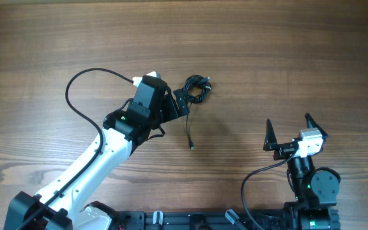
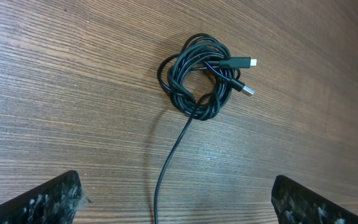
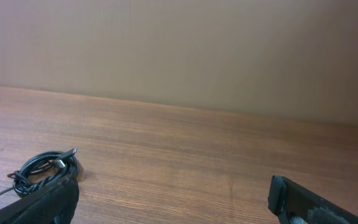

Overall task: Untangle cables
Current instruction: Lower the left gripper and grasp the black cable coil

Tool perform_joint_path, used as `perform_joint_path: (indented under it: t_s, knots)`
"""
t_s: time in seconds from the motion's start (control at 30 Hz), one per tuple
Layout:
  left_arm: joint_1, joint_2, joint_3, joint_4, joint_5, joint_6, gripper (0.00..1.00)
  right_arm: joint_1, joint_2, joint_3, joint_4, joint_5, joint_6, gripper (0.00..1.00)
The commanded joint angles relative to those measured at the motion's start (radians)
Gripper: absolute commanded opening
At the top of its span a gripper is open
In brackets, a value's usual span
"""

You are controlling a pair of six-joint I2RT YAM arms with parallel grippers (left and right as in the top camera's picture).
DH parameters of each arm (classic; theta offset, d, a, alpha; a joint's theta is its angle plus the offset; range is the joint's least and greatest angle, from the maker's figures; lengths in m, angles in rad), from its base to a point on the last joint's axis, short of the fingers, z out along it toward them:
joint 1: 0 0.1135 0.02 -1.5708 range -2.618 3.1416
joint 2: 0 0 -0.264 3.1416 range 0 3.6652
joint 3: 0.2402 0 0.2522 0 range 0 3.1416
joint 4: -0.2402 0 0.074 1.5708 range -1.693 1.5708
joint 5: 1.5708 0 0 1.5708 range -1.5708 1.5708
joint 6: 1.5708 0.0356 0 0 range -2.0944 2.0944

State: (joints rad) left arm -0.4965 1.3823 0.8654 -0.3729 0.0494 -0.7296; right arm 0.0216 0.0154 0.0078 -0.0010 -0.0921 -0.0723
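Cables (image 2: 197, 78): 1 coiled bundle, 3 plugs (image 2: 244, 62) showing, just ahead of the left gripper (image 2: 176, 196).
Left gripper: 2 fingers (image 2: 48, 199) spread, released.
Right gripper (image 1: 288, 126): 2 fingers spread, released.

Likely a robotics lab: white robot arm (image 1: 88, 166) at a wood-grain table (image 1: 43, 38), plain beige wall (image 3: 179, 50) behind.

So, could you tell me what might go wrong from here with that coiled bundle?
The cables are wound into one tight coil, so the open left gripper may lift it whole rather than one strand.
The loose tail lies flat on the table and is thin; fingers could slip off it.
The right gripper stands open far off, so nothing pins the coil and a pull might only drag it.
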Motion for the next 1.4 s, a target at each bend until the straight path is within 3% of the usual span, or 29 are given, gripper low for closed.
perform_joint_path:
  t_s: [0.0, 0.6, 1.1, 1.37]
  knots:
    - [-0.006, 0.013, 0.022, 0.004, -0.013, -0.040, 1.00, -0.002, -0.012, -0.002, 0.004, 0.013, -0.006, 1.00]
    - [-0.158, 0.140, 0.022, 0.100, -0.006, -0.045, 1.00, -0.002, -0.012, -0.002, 0.004, 0.013, -0.006, 1.00]
    - [-0.170, 0.155, 0.022, 0.198, -0.008, -0.033, 1.00, -0.002, -0.011, -0.002, 0.004, 0.013, -0.006, 1.00]
    - [-0.168, 0.193, 0.023, 0.237, -0.224, -0.033, 1.00, -0.002, -0.005, -0.002, 0.004, 0.014, -0.006, 1.00]
